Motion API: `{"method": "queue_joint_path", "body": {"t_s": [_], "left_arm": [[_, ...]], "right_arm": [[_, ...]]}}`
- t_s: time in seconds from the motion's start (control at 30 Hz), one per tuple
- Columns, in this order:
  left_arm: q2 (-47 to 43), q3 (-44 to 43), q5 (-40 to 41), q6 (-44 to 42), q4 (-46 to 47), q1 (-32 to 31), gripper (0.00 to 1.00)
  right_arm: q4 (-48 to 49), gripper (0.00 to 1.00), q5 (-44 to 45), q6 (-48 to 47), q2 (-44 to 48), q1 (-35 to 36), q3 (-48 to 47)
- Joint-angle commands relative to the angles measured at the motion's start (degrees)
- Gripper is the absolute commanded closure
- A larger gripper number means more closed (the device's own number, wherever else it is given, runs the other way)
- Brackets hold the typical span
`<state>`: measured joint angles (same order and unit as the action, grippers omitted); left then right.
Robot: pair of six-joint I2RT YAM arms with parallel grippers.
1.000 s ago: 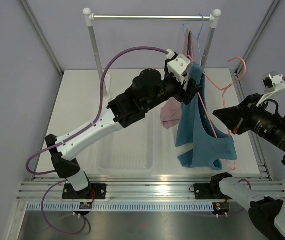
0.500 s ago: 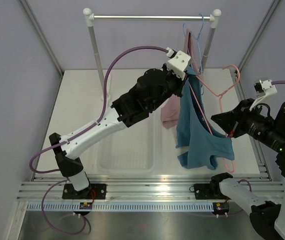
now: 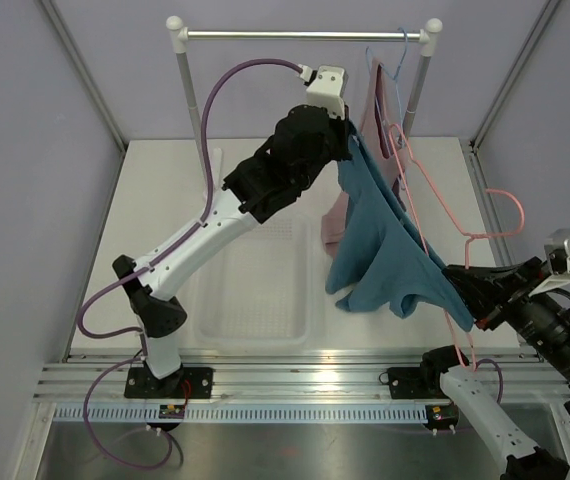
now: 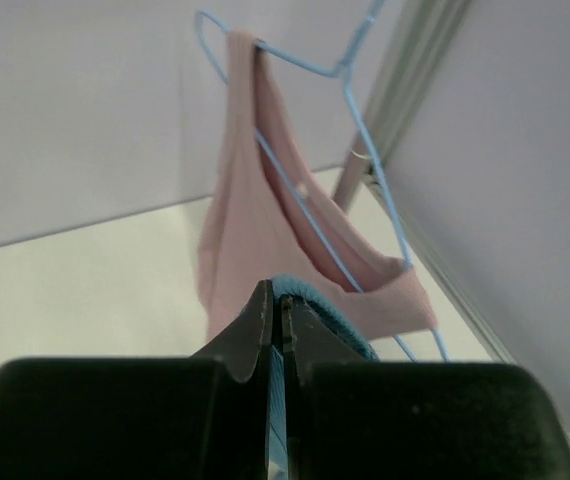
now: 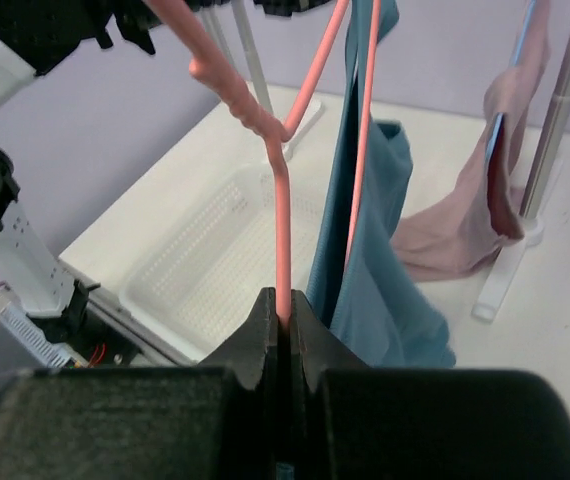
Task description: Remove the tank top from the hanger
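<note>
The teal-blue tank top [image 3: 380, 250] hangs stretched between my two arms above the table. High near the rack, my left gripper [image 3: 348, 135] is shut on one of its shoulder straps; in the left wrist view the teal strap [image 4: 317, 300] curls over the closed fingertips of the left gripper [image 4: 277, 302]. The salmon-pink hanger [image 3: 420, 215] slants from the top's upper part down to the near right, its hook [image 3: 505, 210] free in the air. My right gripper [image 3: 470, 292] is shut on the hanger's wire [image 5: 280, 220], seen pinched in the right gripper [image 5: 283, 308] beside the tank top [image 5: 375, 250].
A dusty-pink tank top [image 3: 343, 225] on a light-blue hanger [image 3: 390, 60] hangs from the rack bar [image 3: 305, 35] at the back right. A white mesh basket [image 3: 255, 290] lies on the table under the left arm. The rack post [image 5: 555, 120] stands close behind the garments.
My left gripper closed on the teal strap and moved back and to the left. The right gripper drew the hanger down toward the near right, so the top now stretches between them.
</note>
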<state>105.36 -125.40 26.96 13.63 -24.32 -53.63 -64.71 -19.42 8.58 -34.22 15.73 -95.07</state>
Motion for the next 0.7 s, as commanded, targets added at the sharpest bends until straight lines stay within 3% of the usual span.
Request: {"method": "queue_joint_path", "body": {"t_s": [0.0, 0.17, 0.23, 0.33, 0.4, 0.53, 0.67], "left_arm": [[-2.6, 3.0, -9.6, 4.0, 3.2, 0.0, 1.00], [-13.2, 26.6, -31.9, 1.1, 19.6, -2.6, 1.00], [-14.6, 30.1, -35.6, -1.7, 21.6, -5.1, 1.00], [-16.4, 36.9, -34.6, -2.2, 23.7, -7.1, 1.00], [-17.0, 41.2, -33.5, -0.2, 25.8, -7.0, 1.00], [-16.6, 45.4, -30.7, 2.2, 27.2, -7.3, 1.00], [-15.6, 49.5, -30.8, 1.9, 29.5, -9.0, 1.00]], "right_arm": [[11.3, 1.00, 4.6, 1.5, 1.7, 0.4, 5.8], [36.4, 1.00, 6.3, 5.1, 5.5, 0.4, 20.9], [49.9, 0.86, 5.1, 7.8, 5.3, 0.4, 25.0], [61.8, 1.00, 6.4, 9.6, 2.3, 0.4, 28.4], [62.1, 1.00, 7.7, 8.1, 0.0, 0.4, 26.2], [47.7, 1.00, 8.3, 6.6, -6.9, 0.4, 16.2], [45.1, 1.00, 7.8, 8.3, -6.9, 0.4, 17.3]]}}
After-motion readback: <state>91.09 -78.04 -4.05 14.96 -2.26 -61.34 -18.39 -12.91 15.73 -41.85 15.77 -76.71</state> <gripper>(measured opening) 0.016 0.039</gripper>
